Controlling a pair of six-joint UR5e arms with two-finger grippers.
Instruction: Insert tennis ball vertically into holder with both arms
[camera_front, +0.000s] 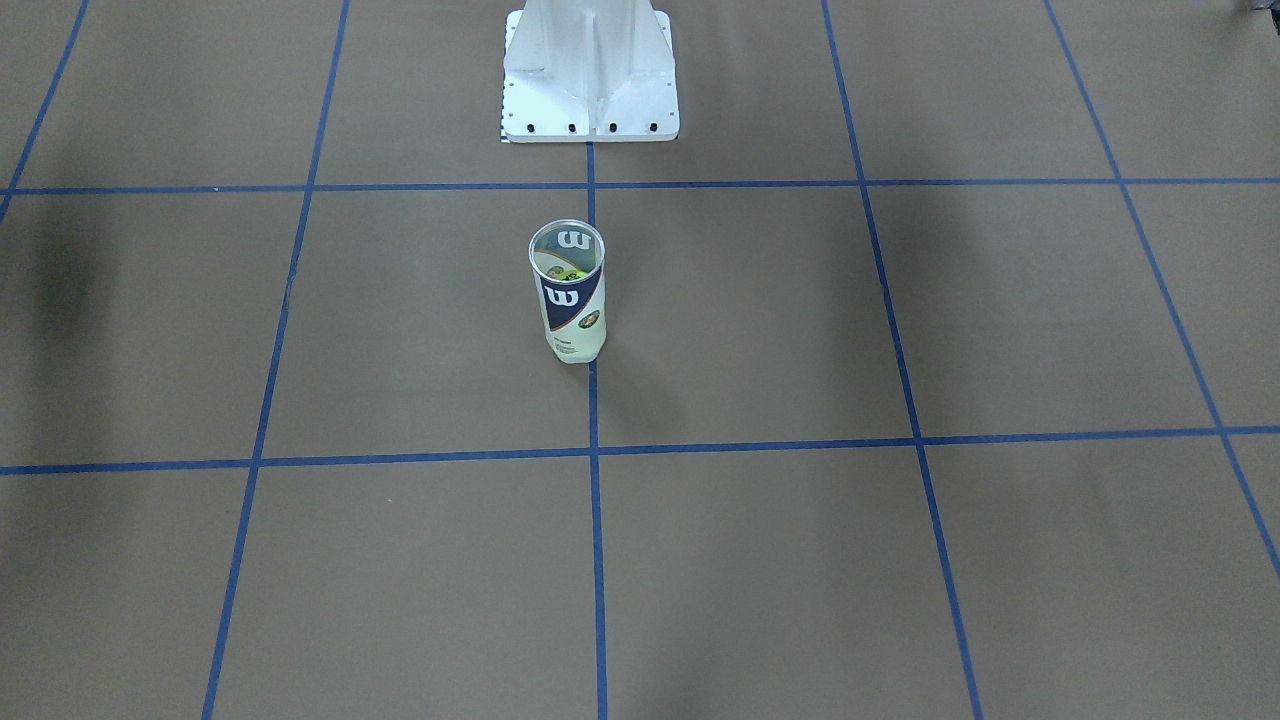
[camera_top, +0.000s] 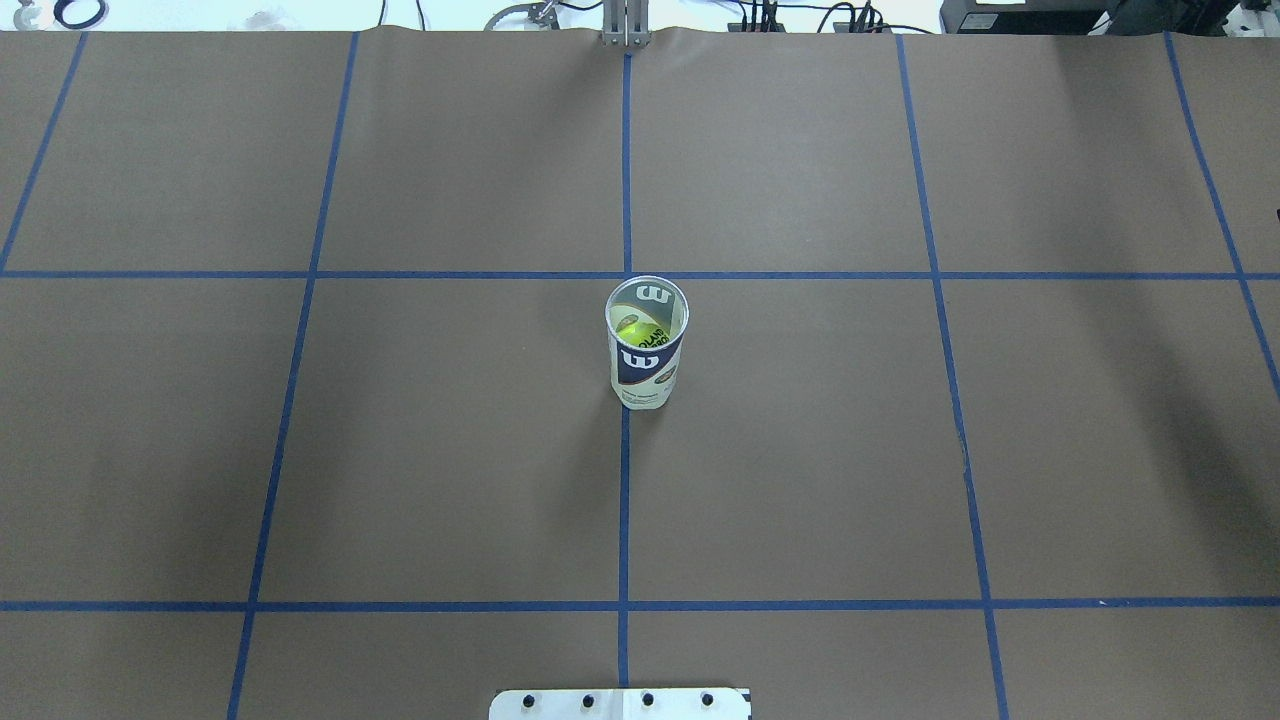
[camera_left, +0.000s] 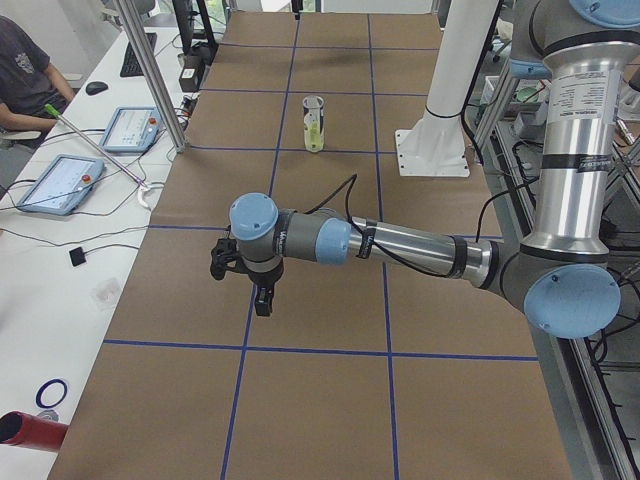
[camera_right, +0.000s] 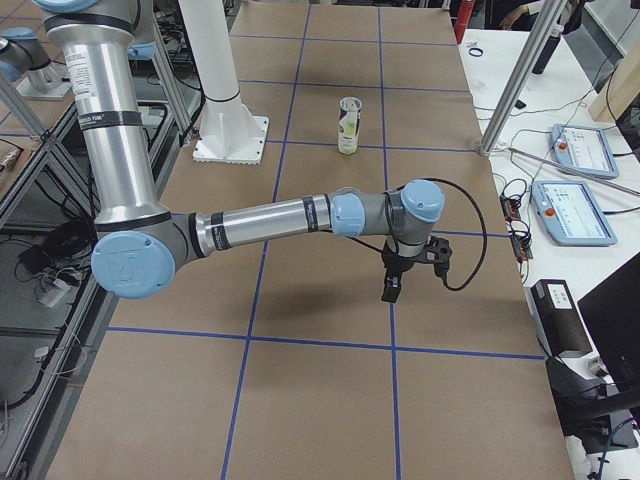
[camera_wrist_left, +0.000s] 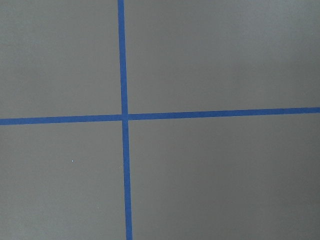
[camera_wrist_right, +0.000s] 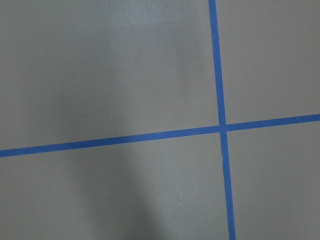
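The holder (camera_front: 567, 292) is a clear can with a navy-and-white "W" label. It stands upright near the table's middle, on a blue tape line, and also shows in the overhead view (camera_top: 646, 345). A yellow-green tennis ball (camera_top: 632, 328) lies inside it. The left gripper (camera_left: 262, 300) shows only in the exterior left view, high over the table's left end, far from the holder. The right gripper (camera_right: 392, 290) shows only in the exterior right and left views, over the right end. I cannot tell whether either is open or shut. Both wrist views show only brown table and blue tape.
The white pedestal base (camera_front: 590, 80) stands at the robot's edge of the table. Side tables hold tablets (camera_left: 60, 183) and cables, with aluminium posts (camera_left: 150, 70) at the table's far edge. A seated person (camera_left: 25, 70) is at the left side table.
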